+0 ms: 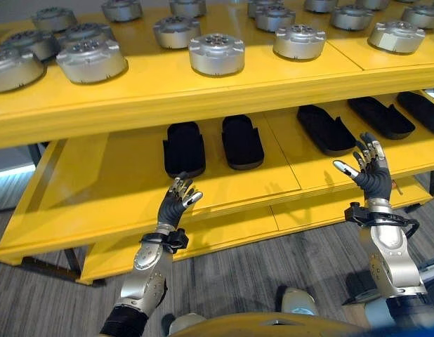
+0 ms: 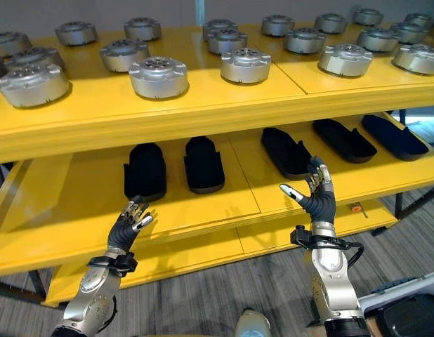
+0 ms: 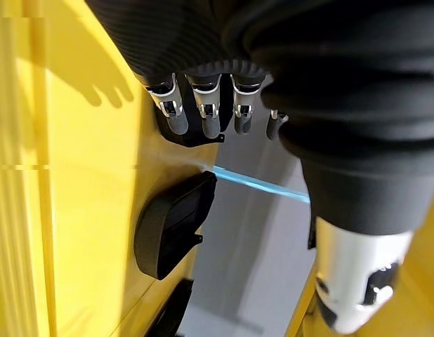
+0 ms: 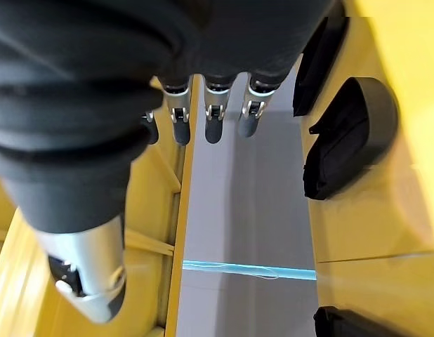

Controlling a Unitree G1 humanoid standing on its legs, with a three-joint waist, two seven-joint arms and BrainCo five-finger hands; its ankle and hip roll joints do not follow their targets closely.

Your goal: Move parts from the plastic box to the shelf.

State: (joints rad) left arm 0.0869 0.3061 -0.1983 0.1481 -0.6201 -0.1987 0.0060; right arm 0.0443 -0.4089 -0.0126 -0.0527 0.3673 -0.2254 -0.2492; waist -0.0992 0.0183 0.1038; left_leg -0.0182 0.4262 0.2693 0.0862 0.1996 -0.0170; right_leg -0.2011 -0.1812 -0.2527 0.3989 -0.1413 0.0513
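A yellow shelf (image 1: 203, 84) has several round silver metal parts (image 1: 216, 53) on its top level. Several black oblong parts (image 1: 241, 141) lie on the middle level (image 1: 119, 182). My left hand (image 1: 178, 201) hovers open in front of the middle level, just below the leftmost black part (image 1: 183, 148), holding nothing. My right hand (image 1: 370, 172) is raised open at the right, in front of the middle level's edge, near another black part (image 1: 326, 129), also empty. In the wrist views the fingers (image 3: 206, 112) of the left and the fingers (image 4: 213, 116) of the right hang straight.
A lower yellow level (image 1: 224, 232) juts out under the middle one. Grey patterned floor (image 1: 259, 274) lies in front of the shelf. The left part of the middle level is bare.
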